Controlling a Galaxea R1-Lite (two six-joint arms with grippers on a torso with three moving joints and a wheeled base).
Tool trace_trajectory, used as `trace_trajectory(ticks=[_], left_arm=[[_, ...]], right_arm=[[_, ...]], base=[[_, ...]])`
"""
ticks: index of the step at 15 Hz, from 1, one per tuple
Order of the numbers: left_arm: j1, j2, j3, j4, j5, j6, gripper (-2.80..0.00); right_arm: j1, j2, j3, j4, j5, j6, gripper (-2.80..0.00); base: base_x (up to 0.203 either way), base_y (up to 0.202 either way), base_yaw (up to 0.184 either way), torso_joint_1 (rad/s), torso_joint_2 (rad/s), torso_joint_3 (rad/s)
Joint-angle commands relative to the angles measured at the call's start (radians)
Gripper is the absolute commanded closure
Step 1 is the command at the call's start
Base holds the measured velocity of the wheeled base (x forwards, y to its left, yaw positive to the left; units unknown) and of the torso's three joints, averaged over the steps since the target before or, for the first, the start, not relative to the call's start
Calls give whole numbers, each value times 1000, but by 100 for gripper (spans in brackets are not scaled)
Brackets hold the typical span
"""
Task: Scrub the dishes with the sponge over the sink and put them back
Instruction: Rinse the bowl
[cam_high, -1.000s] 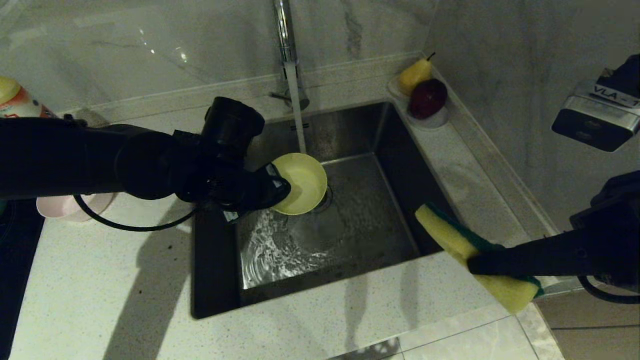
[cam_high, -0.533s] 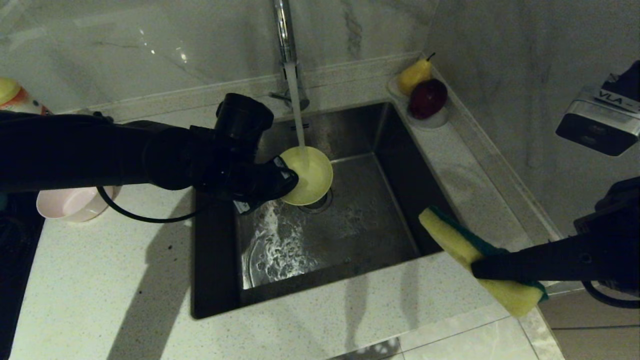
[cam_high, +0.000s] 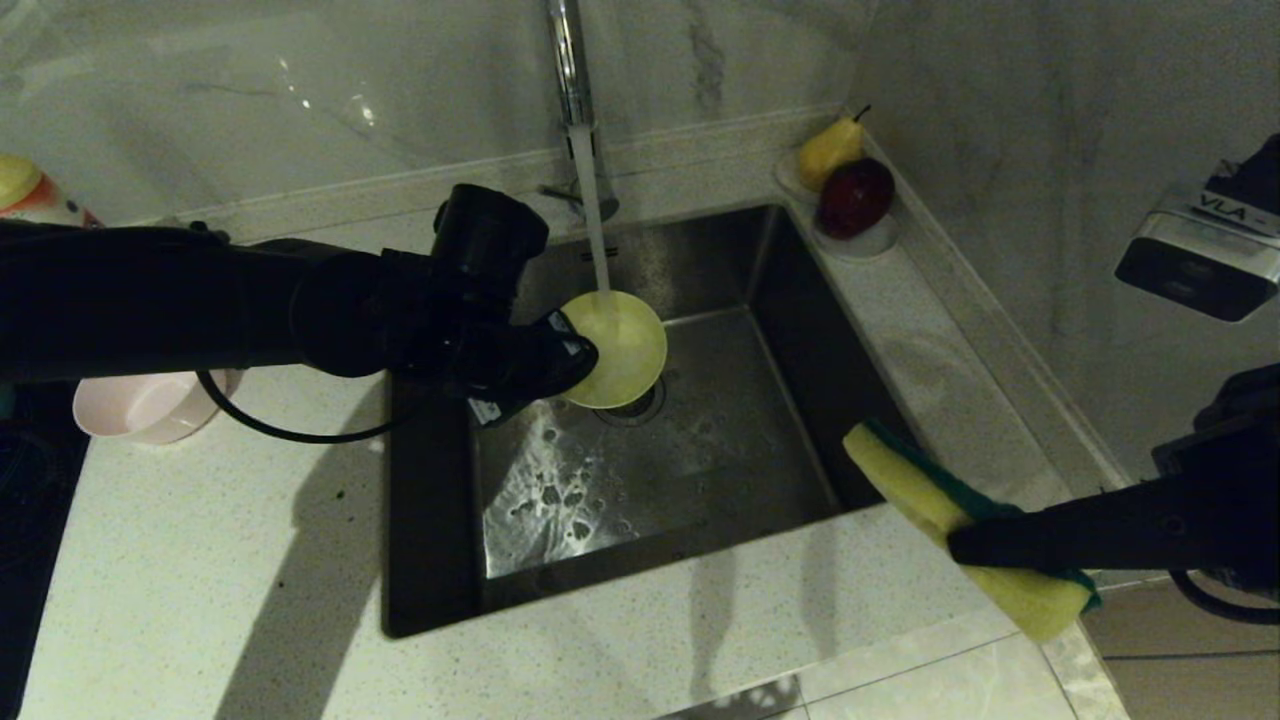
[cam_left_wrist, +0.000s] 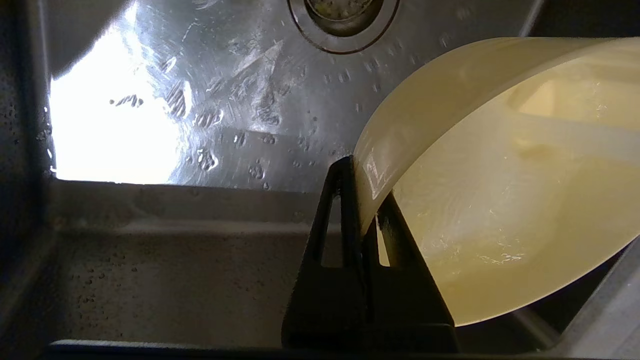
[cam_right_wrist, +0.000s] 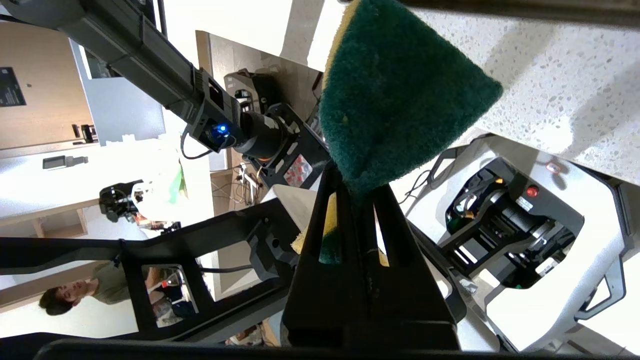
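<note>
My left gripper (cam_high: 578, 355) (cam_left_wrist: 367, 187) is shut on the rim of the yellow bowl (cam_high: 618, 348) (cam_left_wrist: 500, 190), holding it tilted over the sink (cam_high: 800, 330) above the drain (cam_left_wrist: 345, 15). Water from the faucet (cam_high: 570, 70) runs into the bowl. My right gripper (cam_high: 962, 543) (cam_right_wrist: 357, 192) is shut on the sponge (cam_high: 935, 505) (cam_right_wrist: 395, 90), yellow foam with a green scouring face, held over the counter at the sink's right front corner. A pale pink bowl (cam_high: 140, 405) stands on the counter to the left, partly behind my left arm.
A small white dish (cam_high: 870, 238) with a yellow pear (cam_high: 828, 150) and a dark red fruit (cam_high: 856, 196) sits at the sink's back right corner. A bottle (cam_high: 30, 200) stands at the far left. The sink floor (cam_left_wrist: 240, 100) is wet.
My left gripper has moved the yellow bowl slightly further under the faucet stream. The right gripper with the sponge has drifted slightly down and right.
</note>
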Motion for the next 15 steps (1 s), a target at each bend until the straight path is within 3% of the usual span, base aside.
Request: trace_trajectory(ticks=[1,11,12,15], left_arm=[[0,-4,0,1,1,-5,0],[0,-45,35,5,13,-4,0],[0,-64,65,-2,25,-2,0],[2,-98,144,-57,165,16,0]], right_arm=[[1,0,10,3,3,2,0],[1,-8,25,2,3,2,0],[1,-11,27,2,3,3,0],[-1,-23,35,3,3,4,0]], base=[[0,0,0,0,0,0],[0,0,0,0,0,0],[0,0,0,0,0,0],[0,0,0,0,0,0]])
